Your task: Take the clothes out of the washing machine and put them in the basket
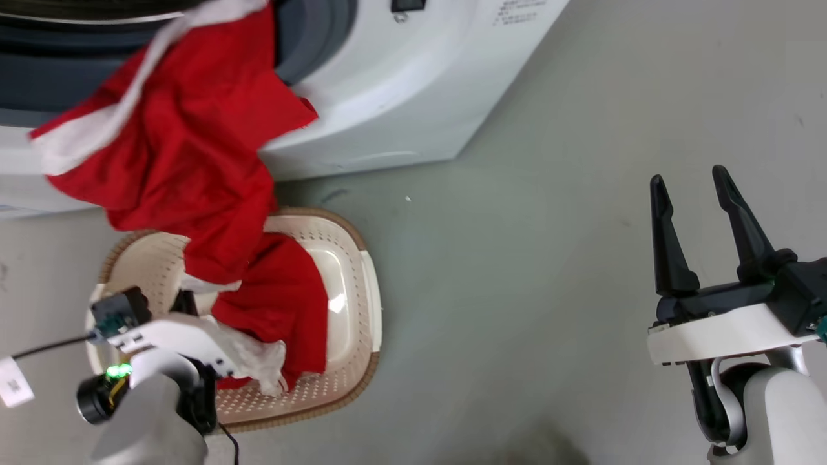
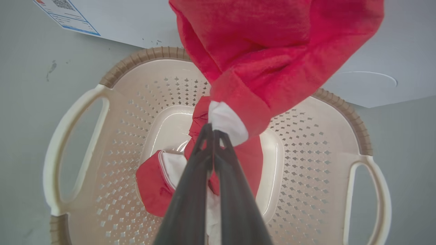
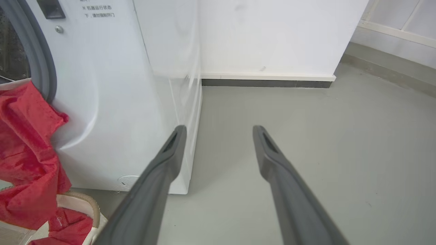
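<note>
Mid-transfer: left claw (image 2: 213,131) clamped on white trim (image 2: 226,122) of soft red garment (image 1: 187,142), which drapes from mouth of white front-loading washing machine (image 1: 400,97) into cream perforated plastic basket (image 1: 362,323). Right claw (image 1: 688,174) spread, empty. Remaining load: can't tell.

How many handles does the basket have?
2. One handle is at the left end of the basket in the left wrist view, the other handle at its right end. None seem hidden.

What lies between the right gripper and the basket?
Bare grey floor, in the head view; the open right gripper stands well apart from the basket.
</note>
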Robot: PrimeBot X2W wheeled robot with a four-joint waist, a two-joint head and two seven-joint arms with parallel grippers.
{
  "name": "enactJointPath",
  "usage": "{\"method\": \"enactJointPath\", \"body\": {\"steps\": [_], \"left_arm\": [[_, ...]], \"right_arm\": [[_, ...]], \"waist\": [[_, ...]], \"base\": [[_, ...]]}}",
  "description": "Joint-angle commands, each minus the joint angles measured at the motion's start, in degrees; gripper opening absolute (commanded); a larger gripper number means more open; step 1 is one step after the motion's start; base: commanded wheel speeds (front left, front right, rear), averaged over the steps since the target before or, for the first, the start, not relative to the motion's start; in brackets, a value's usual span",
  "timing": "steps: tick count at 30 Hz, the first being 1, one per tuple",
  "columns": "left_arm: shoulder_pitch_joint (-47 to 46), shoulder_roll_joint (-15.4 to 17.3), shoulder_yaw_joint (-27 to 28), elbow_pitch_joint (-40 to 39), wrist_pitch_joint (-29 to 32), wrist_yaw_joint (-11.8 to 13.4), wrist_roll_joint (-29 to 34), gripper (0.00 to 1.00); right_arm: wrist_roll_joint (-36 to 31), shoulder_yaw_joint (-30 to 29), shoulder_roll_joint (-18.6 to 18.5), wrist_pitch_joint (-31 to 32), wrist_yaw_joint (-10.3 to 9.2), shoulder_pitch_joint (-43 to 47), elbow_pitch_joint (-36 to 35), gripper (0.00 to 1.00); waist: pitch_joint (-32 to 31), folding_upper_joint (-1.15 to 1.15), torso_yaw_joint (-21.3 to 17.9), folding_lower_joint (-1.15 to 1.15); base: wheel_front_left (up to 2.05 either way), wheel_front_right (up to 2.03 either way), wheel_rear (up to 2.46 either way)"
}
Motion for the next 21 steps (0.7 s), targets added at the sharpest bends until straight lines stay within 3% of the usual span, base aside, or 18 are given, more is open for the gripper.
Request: {"method": "enactJointPath", "body": {"steps": [1, 4, 5, 6, 7, 14, 21], "left_arm": [[-1.5, 0.5, 0.5, 1.0, -0.3, -0.2, -0.2, 0.0], [-4.7, 1.2, 1.3, 4.3, -0.4, -0.5, -0.5, 0.0], [-5.5, 1.4, 1.6, 5.0, -0.4, -0.6, -0.4, 0.05], [-6.1, 1.4, 1.9, 5.6, -0.3, -0.8, -0.4, 0.44], [-6.7, 1.5, 2.2, 6.1, -0.3, -0.9, -0.5, 1.0], [-4.3, 1.8, 4.7, 5.3, -0.3, -1.8, 0.9, 1.0], [2.6, 0.5, 9.0, -1.7, -0.3, -3.5, 3.5, 1.0]], "right_arm": [[0.3, 0.1, 0.0, -0.4, -0.04, -1.1, 0.2, 1.0], [0.8, 0.4, 0.0, -1.2, -0.04, -1.8, 0.8, 1.0], [0.8, 0.4, 0.0, -1.3, -0.04, -1.9, 1.0, 1.0], [0.9, 0.3, 0.0, -1.6, -0.04, -2.0, 1.2, 1.0], [1.0, 0.3, 0.0, -1.6, -0.04, -2.1, 1.5, 1.0], [1.3, 0.2, 0.0, -2.7, -0.04, -2.0, 3.8, 1.0], [0.4, 0.5, 0.0, -2.5, -0.04, -0.3, 5.0, 1.0]], "waist": [[2.4, 0.0, -1.8, -0.01], [3.6, 0.0, -2.5, -0.01], [3.8, 0.0, -2.6, -0.01], [3.9, 0.0, -2.8, -0.01], [4.0, 0.0, -2.9, -0.01], [0.8, 0.0, -2.8, -0.01], [-6.0, 0.0, -1.1, -0.01]], "base": [[0.0, 0.0, 0.0], [0.0, 0.0, 0.0], [0.0, 0.0, 0.0], [0.0, 0.0, 0.0], [0.0, 0.0, 0.0], [0.0, 0.0, 0.0], [0.0, 0.0, 0.0]]}}
